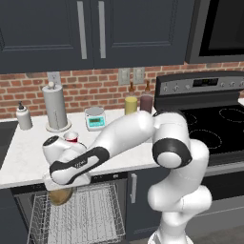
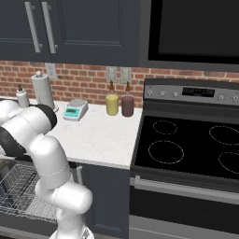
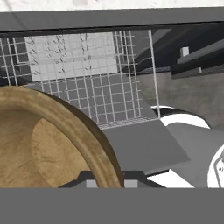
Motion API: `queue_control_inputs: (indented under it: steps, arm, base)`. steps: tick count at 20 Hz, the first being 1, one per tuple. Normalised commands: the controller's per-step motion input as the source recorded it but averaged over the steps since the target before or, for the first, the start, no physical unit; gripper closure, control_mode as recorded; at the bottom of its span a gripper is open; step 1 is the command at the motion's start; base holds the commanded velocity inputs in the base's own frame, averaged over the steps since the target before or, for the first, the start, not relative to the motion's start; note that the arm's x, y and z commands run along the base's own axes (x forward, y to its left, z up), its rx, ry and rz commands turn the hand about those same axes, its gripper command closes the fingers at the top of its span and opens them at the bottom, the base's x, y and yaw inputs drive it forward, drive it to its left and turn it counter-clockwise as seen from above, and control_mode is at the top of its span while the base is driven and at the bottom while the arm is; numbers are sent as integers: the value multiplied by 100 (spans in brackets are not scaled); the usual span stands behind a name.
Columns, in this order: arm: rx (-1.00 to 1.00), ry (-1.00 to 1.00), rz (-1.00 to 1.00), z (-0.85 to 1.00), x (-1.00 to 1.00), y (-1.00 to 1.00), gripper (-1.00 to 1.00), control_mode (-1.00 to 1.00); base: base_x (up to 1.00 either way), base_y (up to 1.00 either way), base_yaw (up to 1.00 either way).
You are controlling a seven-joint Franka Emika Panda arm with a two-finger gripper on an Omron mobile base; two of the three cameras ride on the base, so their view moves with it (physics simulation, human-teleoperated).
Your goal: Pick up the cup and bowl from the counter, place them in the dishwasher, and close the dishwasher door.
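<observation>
The pulled-out wire rack (image 1: 81, 214) lies open from above, with bare grid to the right of the bowl (image 1: 60, 195) hanging at its upper left corner. Just above the bowl, the surface (image 1: 28, 157) edge overhangs, and the cup (image 1: 71, 137) stands there.

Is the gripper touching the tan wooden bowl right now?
Touching. In the hand view the tan wooden bowl has its rim running down between the gripper tips at the bottom; in the left base view it hangs under the hand above the light-grey wire rack.
</observation>
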Motion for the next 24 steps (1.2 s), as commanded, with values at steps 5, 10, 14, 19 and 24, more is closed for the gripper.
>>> queue_control_inputs:
  steps: [5,10,14,19,24]
  arm:
    - [-7,-11,0,-37,-10,0,100,-100]
    - [-8,-11,0,-29,0,4,100,-100]
    - [-9,-4,0,-3,-19,11,100,-100]
    - [-8,1,-1,19,-34,4,100,-100]
    - [-18,20,0,25,-8,3,100,-100]
  base:
    - [0,0,0]
    - [0,0,0]
    - [0,0,0]
    - [0,0,0]
    - [0,0,0]
